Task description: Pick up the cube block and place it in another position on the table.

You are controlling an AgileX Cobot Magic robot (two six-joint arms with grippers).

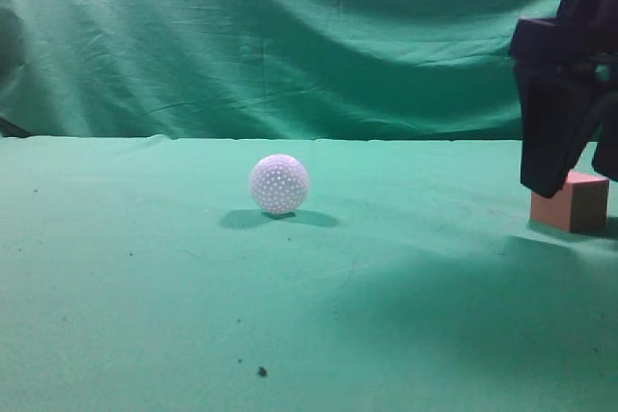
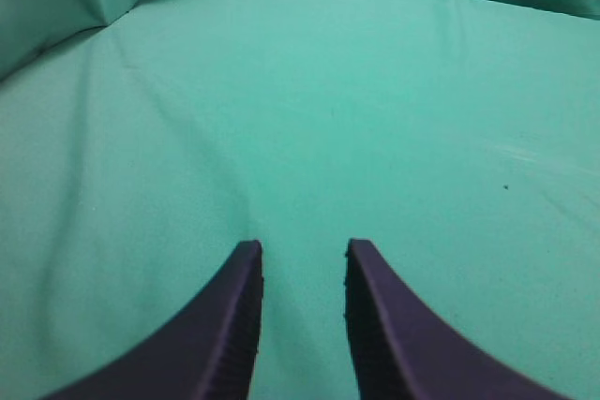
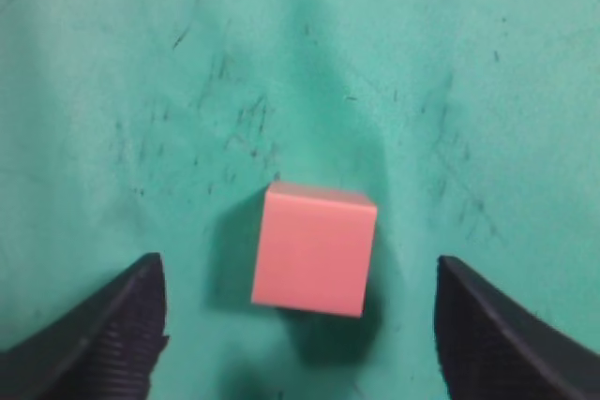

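The cube block (image 1: 572,204) rests on the green table (image 1: 145,287) at the far right; it is salmon pink with a darker brown side. My right gripper (image 1: 577,178) hangs just above it, open, with one dark finger on each side. In the right wrist view the cube block (image 3: 314,250) lies flat on the cloth between the wide-open fingers of the right gripper (image 3: 298,264), which do not touch it. My left gripper (image 2: 303,248) is out of the exterior view. Its fingers are slightly apart over bare table (image 2: 375,91) and hold nothing.
A white dimpled ball (image 1: 279,183) sits near the middle of the table, well left of the cube. A wrinkled green curtain (image 1: 290,36) hangs behind the table's far edge. A few dark specks (image 1: 261,370) lie on the cloth at the front.
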